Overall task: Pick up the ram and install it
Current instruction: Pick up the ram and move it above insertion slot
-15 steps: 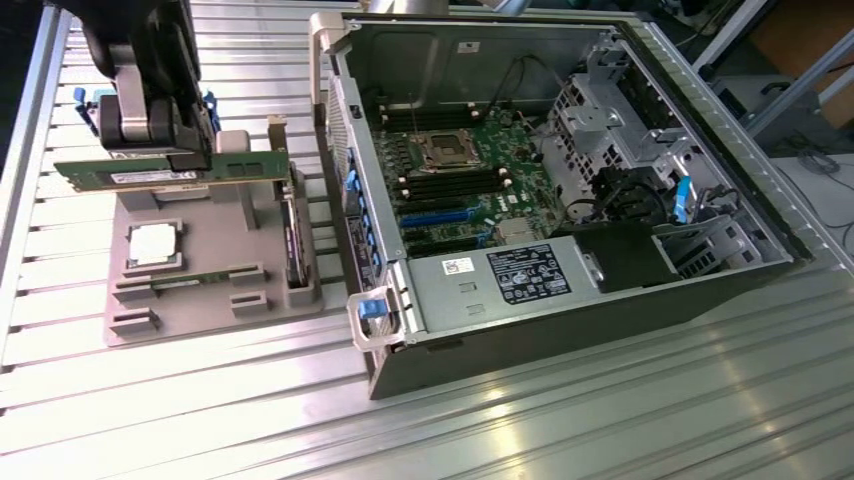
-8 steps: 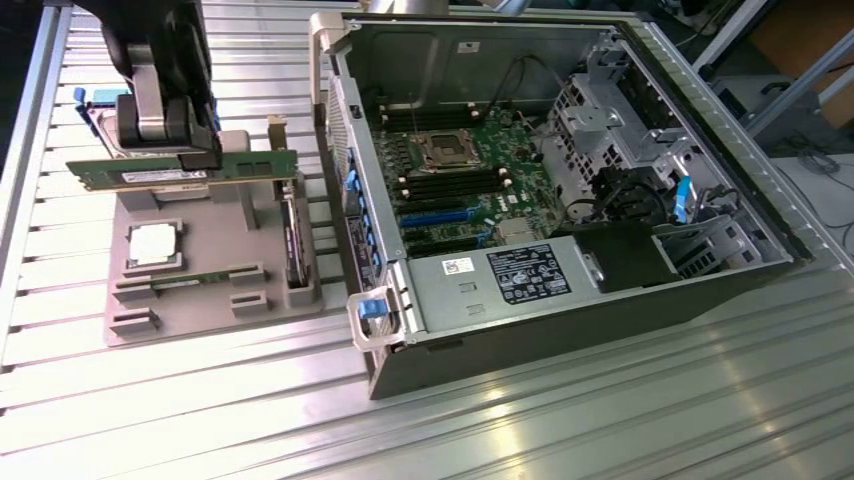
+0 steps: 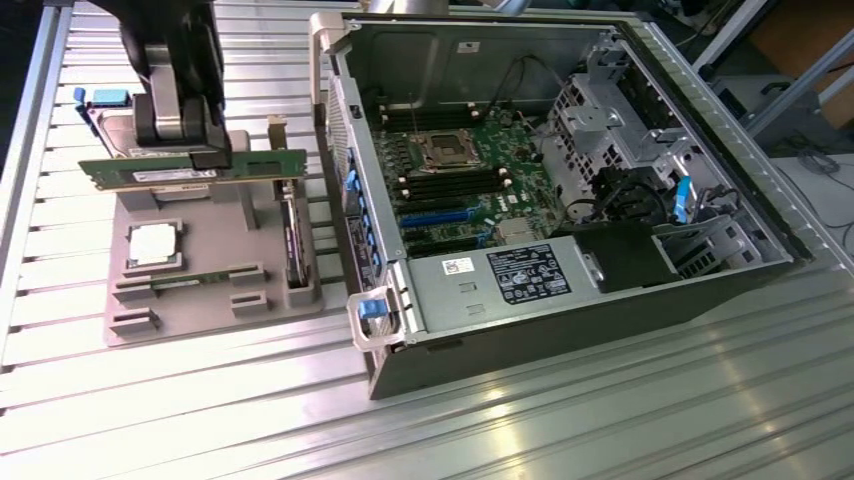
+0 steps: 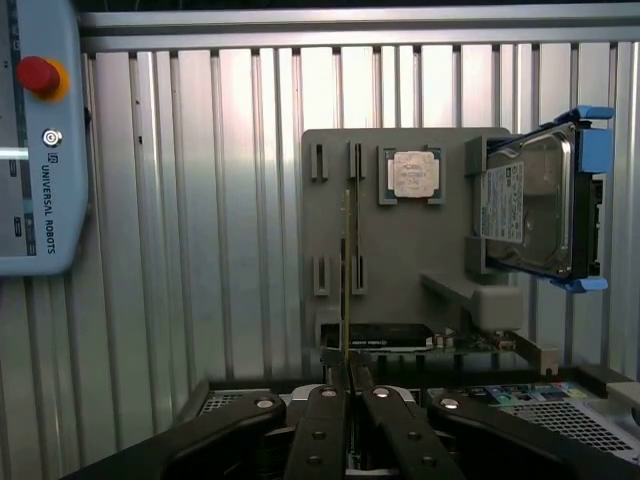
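The words UNIVERSAL ROBOTS are running lengthwise down the pale blue teach pendant [image 4: 40, 180], below its red emergency-stop button [image 4: 38, 75]. The hard drive [image 4: 525, 205], at one edge of the grey tray [image 4: 400, 260], is showing a white label too fine to read. The power supply [image 3: 467, 290] is carrying a black label and a white sticker, both illegible. The ram [image 3: 260, 165] is bearing an unreadable white strip, and the processor [image 4: 413, 173] is showing faint, unreadable markings.

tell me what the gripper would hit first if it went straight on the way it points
Probably the grey holder tray. The gripper points down at it, jaws shut on the ram, so the ram's lower edge would reach the tray first; the gap is hard to judge.
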Action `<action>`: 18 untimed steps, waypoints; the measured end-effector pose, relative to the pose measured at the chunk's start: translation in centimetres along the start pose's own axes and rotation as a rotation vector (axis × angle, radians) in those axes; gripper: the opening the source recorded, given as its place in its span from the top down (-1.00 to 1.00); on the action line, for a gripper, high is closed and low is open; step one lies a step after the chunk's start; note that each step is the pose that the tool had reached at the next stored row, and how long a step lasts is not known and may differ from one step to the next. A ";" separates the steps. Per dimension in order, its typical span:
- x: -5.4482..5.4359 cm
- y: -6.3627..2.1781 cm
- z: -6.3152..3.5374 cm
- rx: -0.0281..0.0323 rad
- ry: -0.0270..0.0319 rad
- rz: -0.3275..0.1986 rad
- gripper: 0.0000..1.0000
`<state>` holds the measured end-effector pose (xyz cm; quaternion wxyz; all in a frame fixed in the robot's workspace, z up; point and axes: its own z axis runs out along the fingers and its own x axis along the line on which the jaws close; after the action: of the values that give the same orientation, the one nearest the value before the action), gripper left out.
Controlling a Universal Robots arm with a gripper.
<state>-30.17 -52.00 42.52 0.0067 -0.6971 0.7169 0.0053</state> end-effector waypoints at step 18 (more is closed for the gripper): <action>-0.1 -2.05 0.00 0.0000 0.0000 0.000 0.76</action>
<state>-28.12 -52.00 42.53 0.0066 -0.6971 0.7170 0.0053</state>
